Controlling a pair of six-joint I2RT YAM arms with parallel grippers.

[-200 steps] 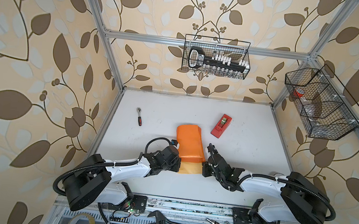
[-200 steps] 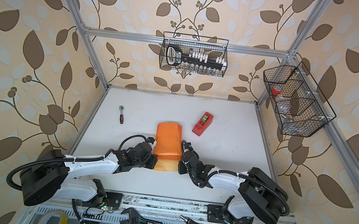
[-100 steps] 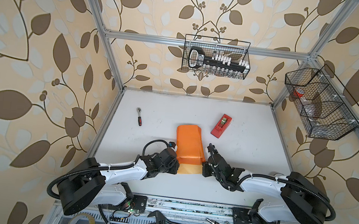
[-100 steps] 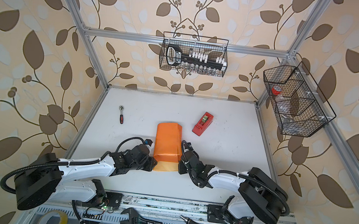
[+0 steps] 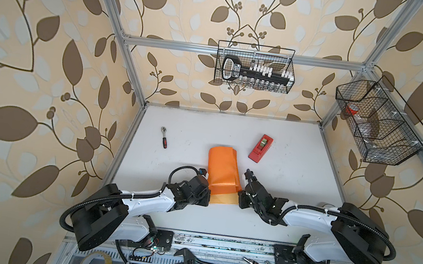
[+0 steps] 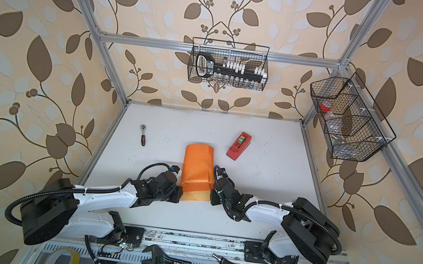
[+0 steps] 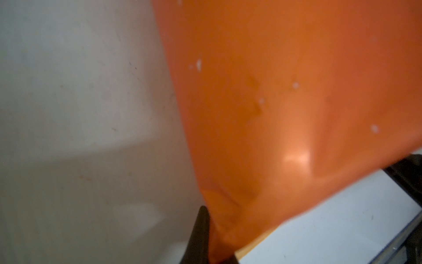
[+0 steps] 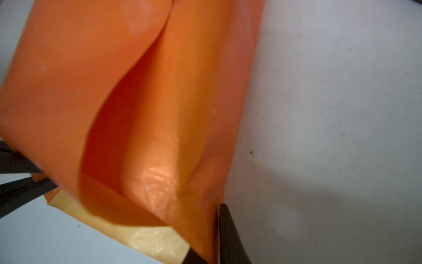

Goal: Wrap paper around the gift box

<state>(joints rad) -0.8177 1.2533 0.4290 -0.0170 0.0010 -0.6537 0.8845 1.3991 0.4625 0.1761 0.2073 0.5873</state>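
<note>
The black wire basket (image 5: 255, 45) on the far wall holds a socket rack (image 5: 260, 76), while left fingers (image 7: 201, 230) and right fingers (image 8: 228, 233) pinch the shiny orange paper sheet (image 5: 223, 172), which has not moved.

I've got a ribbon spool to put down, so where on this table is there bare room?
Widest: the right of the table, between the tape dispenser and the right rail. Also the far strip behind the ratchet and dispenser, and the left patch between ratchet and paper. Crowded: the paper's near end, where left gripper and right gripper meet.
</note>
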